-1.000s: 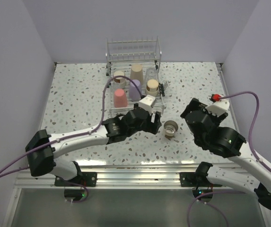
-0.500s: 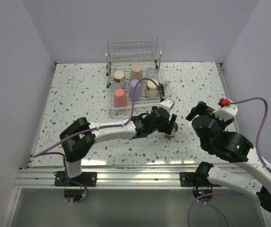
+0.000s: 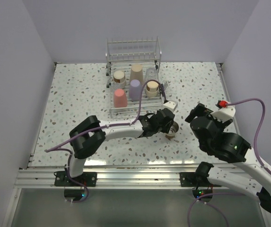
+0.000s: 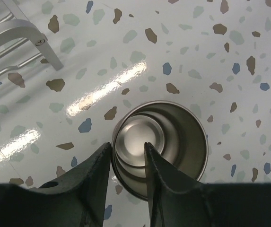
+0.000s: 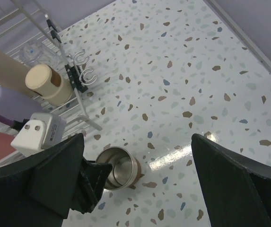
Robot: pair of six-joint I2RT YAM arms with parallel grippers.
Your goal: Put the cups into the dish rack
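Six cups in the silver wire dish rack (image 3: 133,48), one steel cup (image 4: 161,142) on the speckled desk (image 3: 78,94)
Racked: tall beige cup (image 3: 136,72), clear cup (image 3: 151,74), lavender cup (image 3: 135,87), coral-pink cup (image 3: 119,98), a tan-based metallic cup (image 3: 119,77) back left, a second tan-based cup (image 3: 152,88) right; the steel cup stands upright, mouth up, near the rack's front right corner

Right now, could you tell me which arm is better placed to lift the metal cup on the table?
Left: the left gripper straddles the rim of the metal cup, one finger inside. The right gripper hangs open, apart from it.
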